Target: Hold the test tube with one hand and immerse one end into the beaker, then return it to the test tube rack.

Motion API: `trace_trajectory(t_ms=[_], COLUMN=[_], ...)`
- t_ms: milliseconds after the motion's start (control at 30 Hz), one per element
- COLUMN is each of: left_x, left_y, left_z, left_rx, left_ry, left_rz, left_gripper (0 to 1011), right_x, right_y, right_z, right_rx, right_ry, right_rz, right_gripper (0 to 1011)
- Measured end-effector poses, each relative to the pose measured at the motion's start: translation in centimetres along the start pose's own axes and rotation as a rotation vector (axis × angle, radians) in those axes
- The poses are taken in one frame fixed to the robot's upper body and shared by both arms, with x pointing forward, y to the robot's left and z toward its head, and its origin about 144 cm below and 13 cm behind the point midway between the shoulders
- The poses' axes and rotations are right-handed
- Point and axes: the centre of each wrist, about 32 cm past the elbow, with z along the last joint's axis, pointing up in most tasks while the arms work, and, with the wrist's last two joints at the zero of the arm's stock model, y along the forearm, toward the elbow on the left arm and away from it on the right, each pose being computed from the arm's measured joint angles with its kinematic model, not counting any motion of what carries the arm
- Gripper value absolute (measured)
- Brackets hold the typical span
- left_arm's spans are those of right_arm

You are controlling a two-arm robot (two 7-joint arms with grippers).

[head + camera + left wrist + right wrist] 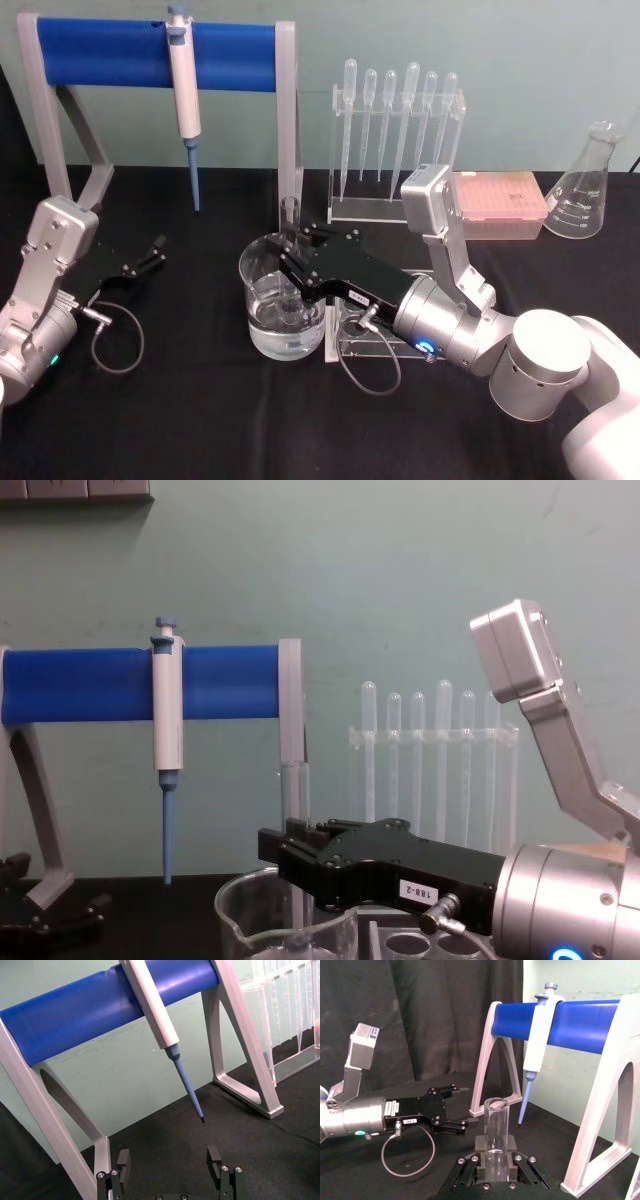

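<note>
The test tube [290, 212] stands upright with my right gripper [295, 250] shut on its middle, right over the beaker [262, 268]. Its lower end reaches down inside the beaker, which holds some clear water. In the chest view the tube [297, 785] rises above the right gripper [272, 846] and drops into the beaker [240, 912]. The right wrist view has the tube [496, 1127] clamped between the fingers [481, 1146] of the right gripper [496, 1154]. My left gripper [152, 254] rests open at the table's left, and it appears as the left gripper [169, 1160] with nothing between its fingers.
A blue-barred stand [150, 48] at the back left carries a micropipette [184, 90]. Behind the beaker is a clear rack of plastic pipettes [395, 130]. A pink tip box [500, 205] and a conical flask [588, 185] sit back right. A clear holed rack [350, 345] lies under my right arm.
</note>
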Motion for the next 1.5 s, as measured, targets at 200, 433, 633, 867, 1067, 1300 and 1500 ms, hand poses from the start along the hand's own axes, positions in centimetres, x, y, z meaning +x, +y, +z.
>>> trace_trajectory(t_ms=[200,433,633,867,1067,1300,1500], left_x=[0.0,0.0,0.0,0.0,0.0,0.0,0.0], left_y=[0.0,0.0,0.0,0.0,0.0,0.0,0.0], left_z=[0.0,0.0,0.0,0.0,0.0,0.0,0.0], left_rx=[0.0,0.0,0.0,0.0,0.0,0.0,0.0], left_ry=[0.0,0.0,0.0,0.0,0.0,0.0,0.0], left_rz=[0.0,0.0,0.0,0.0,0.0,0.0,0.0], left_gripper=[1000,1000,1000,1000,1000,1000,1000], right_x=[0.0,0.0,0.0,0.0,0.0,0.0,0.0], right_y=[0.0,0.0,0.0,0.0,0.0,0.0,0.0], right_z=[0.0,0.0,0.0,0.0,0.0,0.0,0.0], right_rx=[0.0,0.0,0.0,0.0,0.0,0.0,0.0], right_ry=[0.0,0.0,0.0,0.0,0.0,0.0,0.0], right_rz=[0.0,0.0,0.0,0.0,0.0,0.0,0.0], right_gripper=[224,224,224,224,224,224,224])
